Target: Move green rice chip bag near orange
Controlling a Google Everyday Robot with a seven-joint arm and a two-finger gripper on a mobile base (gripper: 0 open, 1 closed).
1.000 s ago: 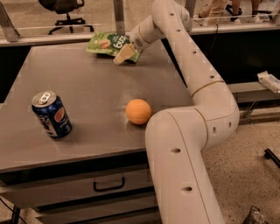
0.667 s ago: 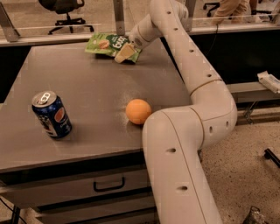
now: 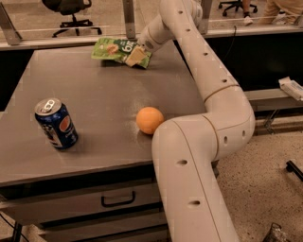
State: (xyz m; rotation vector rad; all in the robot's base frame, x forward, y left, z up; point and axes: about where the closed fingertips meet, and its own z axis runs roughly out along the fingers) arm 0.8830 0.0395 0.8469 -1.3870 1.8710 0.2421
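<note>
The green rice chip bag lies at the far edge of the grey table, right of its middle. My gripper reaches down from the arm at the back and is shut on the bag's right end; a tan finger shows over the bag. The orange sits on the table near the right front, well in front of the bag and close to my arm's lower link. The bag and the orange are far apart.
A blue Pepsi can stands upright at the left front of the table. My white arm runs along the table's right side. A drawer front is below the table edge. An office chair stands beyond a rail.
The gripper and the bag have shifted slightly to the left and a little toward the front. The orange and the can have not moved.
</note>
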